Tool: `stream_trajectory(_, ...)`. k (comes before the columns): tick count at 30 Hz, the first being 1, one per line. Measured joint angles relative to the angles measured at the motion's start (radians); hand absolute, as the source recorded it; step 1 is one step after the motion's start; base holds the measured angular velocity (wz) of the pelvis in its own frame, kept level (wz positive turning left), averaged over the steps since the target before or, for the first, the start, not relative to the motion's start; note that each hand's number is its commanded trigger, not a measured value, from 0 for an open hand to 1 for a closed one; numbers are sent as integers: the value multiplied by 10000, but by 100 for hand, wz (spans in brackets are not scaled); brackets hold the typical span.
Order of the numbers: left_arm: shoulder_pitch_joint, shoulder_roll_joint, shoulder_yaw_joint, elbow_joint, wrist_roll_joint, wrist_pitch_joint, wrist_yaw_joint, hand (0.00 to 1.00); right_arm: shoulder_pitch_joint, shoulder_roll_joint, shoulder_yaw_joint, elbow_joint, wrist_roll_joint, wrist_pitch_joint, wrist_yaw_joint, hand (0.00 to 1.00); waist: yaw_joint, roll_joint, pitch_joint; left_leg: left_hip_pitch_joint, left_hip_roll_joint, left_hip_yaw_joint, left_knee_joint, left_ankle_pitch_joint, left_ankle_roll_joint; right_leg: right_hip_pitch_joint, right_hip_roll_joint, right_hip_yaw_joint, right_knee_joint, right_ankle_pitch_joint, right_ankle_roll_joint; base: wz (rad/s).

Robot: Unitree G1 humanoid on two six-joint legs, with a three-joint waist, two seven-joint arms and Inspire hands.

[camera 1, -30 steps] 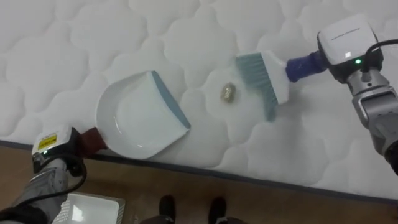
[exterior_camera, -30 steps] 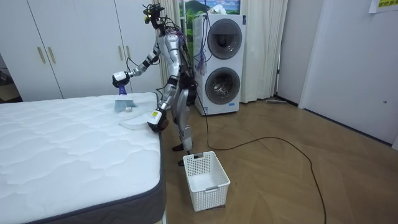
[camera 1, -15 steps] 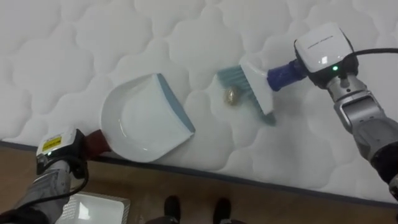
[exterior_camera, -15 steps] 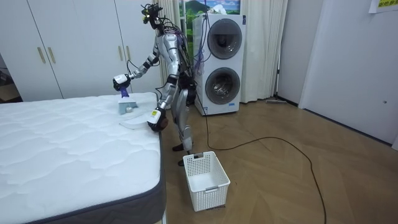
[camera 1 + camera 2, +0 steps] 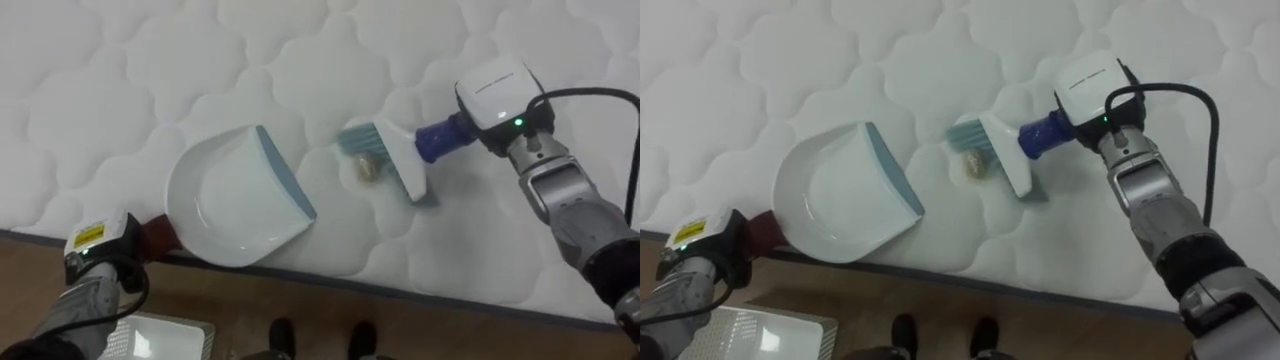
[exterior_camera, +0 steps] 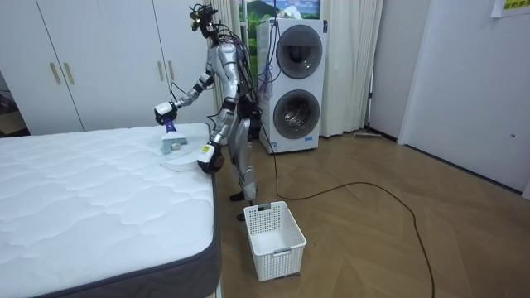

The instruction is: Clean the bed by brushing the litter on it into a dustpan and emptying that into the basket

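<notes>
A white basket [image 6: 277, 258] stands on the wood floor [image 6: 389, 240], stacked washing machines [image 6: 296, 87] behind it.

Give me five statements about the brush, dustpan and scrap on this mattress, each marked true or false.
1. The brush has its bristles right at the small scrap. True.
2. The scrap lies inside the dustpan. False: it lies on the mattress, clear of the dustpan's lip.
3. The left hand holds the dustpan by its dark red handle. True.
4. The right hand hangs free, holding nothing. False: it holds the brush by its blue handle.
5. A white basket stands on the floor by the bed. True.
</notes>
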Motion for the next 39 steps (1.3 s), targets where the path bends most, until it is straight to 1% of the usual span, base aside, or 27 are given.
stream_trajectory(3, -1, -5, -33, 78, -6, -3, -41, 100, 117, 152, 2, 2, 390, -13, 392, 100, -1, 34, -6, 96, -18, 29, -4, 1, -1, 75, 11, 82, -2, 3, 2, -3)
stream_trajectory(10, -5, -13, -91, 153, 57, -16, -41, 100, 137, 268, 7, -169, 1152, -41, 1085, 100, -3, 76, -1, 168, 42, 66, 2, 1, -2, 144, 11, 46, 2, 10, -8, 0)
stream_trajectory(12, -5, -34, -90, 175, 62, -13, -41, 100, 138, 328, 35, -394, 1230, -38, 1318, 100, -2, 133, 5, 172, 58, 101, 11, 1, -2, 146, 10, 45, 1, 21, -16, -2)
stream_trajectory(14, -12, -93, -90, 195, 62, -18, -41, 100, 138, 405, 118, -619, 1434, -66, 1550, 100, 12, 236, 3, 184, 62, 128, 10, 0, -2, 146, 3, 49, 3, 23, -16, 0)
stream_trajectory(18, -9, -244, -90, 253, 60, -14, -50, 100, 142, 429, 401, -712, 1635, -174, 1634, 100, 28, 383, -2, 189, 64, 151, 0, 1, -3, 146, -2, 47, 5, 23, -16, 0)
stream_trajectory(25, -8, -273, -88, 248, 66, -11, -198, 100, 147, 524, 471, -710, 2377, -172, 2041, 100, 29, 389, -3, 202, 73, 219, -10, -1, -5, 143, 29, 94, 5, 23, -17, 0)
stream_trajectory(30, -2, -275, -109, 248, 72, 50, -242, 100, 154, 932, 479, -710, 2402, -149, 2470, 100, 18, 389, -4, 204, 82, 217, -5, -1, -7, 144, 33, 82, 6, 26, -22, 0)
stream_trajectory(32, -3, -284, -189, 246, 70, 84, -241, 100, 170, 1038, 517, -710, 2557, -148, 2474, 100, 16, 389, -4, 204, 81, 215, 4, -1, -6, 145, 29, 82, 8, 27, -23, 0)
stream_trajectory(35, -7, -288, -302, 243, 67, 96, -231, 100, 196, 1118, 734, -710, 2799, -148, 2561, 100, 15, 389, -4, 200, 76, 177, 12, -1, -6, 144, 6, 70, 26, 27, -23, 0)
stream_trajectory(39, -35, -290, -297, 251, 67, 81, -229, 100, 196, 1149, 754, -710, 3298, -167, 2912, 100, 15, 390, -4, 185, 70, 149, 14, -1, -6, 127, 13, 66, 32, 27, -23, 0)
